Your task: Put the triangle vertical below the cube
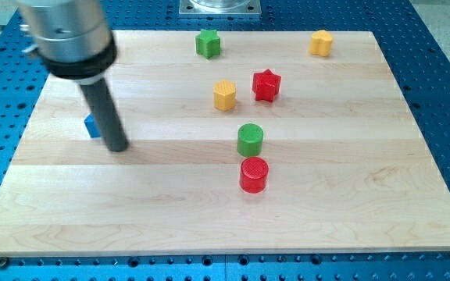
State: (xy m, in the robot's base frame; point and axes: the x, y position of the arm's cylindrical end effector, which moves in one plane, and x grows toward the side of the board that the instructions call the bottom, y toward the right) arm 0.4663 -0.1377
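The blue triangle (92, 126) lies on the wooden board's (350, 187) left part, mostly hidden behind my rod; only a small blue piece shows. My tip (116, 146) rests on the board just to the right of and slightly below it, touching or nearly touching it. The blue cube does not show; the arm's metal body (67, 35) covers the top left corner where it stood.
A green star (207, 43) and a yellow block (321, 42) sit along the top edge. A yellow hexagon (224, 94) and a red star (266, 84) sit mid-board. A green cylinder (250, 140) and a red cylinder (254, 174) stand below them.
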